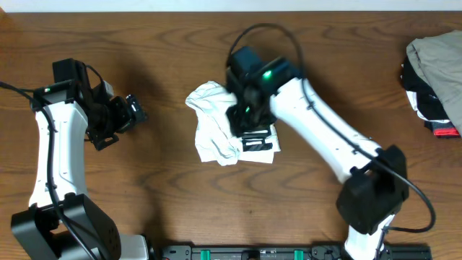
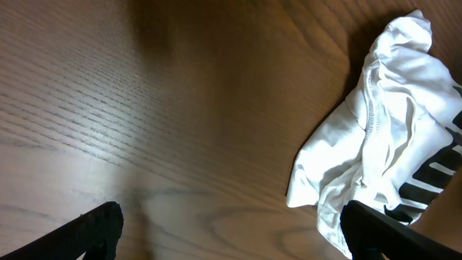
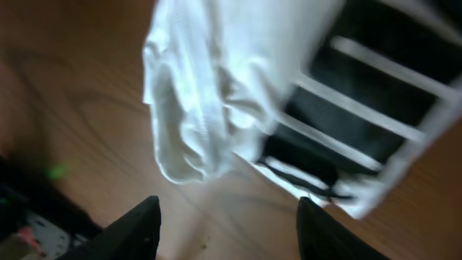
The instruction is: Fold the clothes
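The clothes, one white T-shirt (image 1: 213, 128) with black lettering (image 1: 258, 143), lie crumpled at the table's middle. My right gripper (image 1: 251, 119) hovers over the shirt's right part. In the right wrist view its fingers (image 3: 137, 231) stand apart with only bare wood between them, so the gripper (image 3: 231, 224) is open, and the shirt (image 3: 209, 94) lies just beyond the tips, blurred. My left gripper (image 1: 133, 112) is off to the left of the shirt, wide open and holding nothing. In the left wrist view (image 2: 231, 231) the shirt (image 2: 382, 144) lies ahead at the right, by the right finger.
A heap of beige-grey, black and red garments (image 1: 437, 72) lies at the far right edge of the wooden table (image 1: 166, 188). A black rail (image 1: 253, 253) runs along the front edge between the arm bases.
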Available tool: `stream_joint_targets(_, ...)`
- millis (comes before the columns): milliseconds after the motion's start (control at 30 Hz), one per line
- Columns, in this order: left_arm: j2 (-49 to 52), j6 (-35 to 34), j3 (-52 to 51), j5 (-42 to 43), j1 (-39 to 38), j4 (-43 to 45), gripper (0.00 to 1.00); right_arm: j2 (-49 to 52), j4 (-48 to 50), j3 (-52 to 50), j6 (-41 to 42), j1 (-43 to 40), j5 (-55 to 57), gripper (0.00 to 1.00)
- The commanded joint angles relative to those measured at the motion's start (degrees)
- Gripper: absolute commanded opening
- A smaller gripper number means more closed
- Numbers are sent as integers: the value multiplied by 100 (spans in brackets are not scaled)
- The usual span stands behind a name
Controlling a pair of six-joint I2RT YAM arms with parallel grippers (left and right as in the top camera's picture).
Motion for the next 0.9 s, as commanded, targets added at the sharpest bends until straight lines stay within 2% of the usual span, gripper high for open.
stream_joint_targets(0, 2, -33, 74, 50, 13, -17, 98, 81, 317, -420, -94, 413, 68, 62)
stream_joint_targets(167, 2, -33, 74, 50, 13, -17, 98, 83, 625, -857, 330, 560, 164, 60)
stream_joint_targets(433, 2, -33, 74, 50, 13, -17, 98, 83, 911, -1294, 476, 564, 111, 59)
stream_joint_targets(700, 2, -33, 74, 50, 13, -17, 98, 96, 1499, -1478, 586, 581, -505, 56)
stream_joint_targets(867, 2, -33, 74, 50, 13, -17, 98, 168, 1569, -1488, 748, 638, -498, 55)
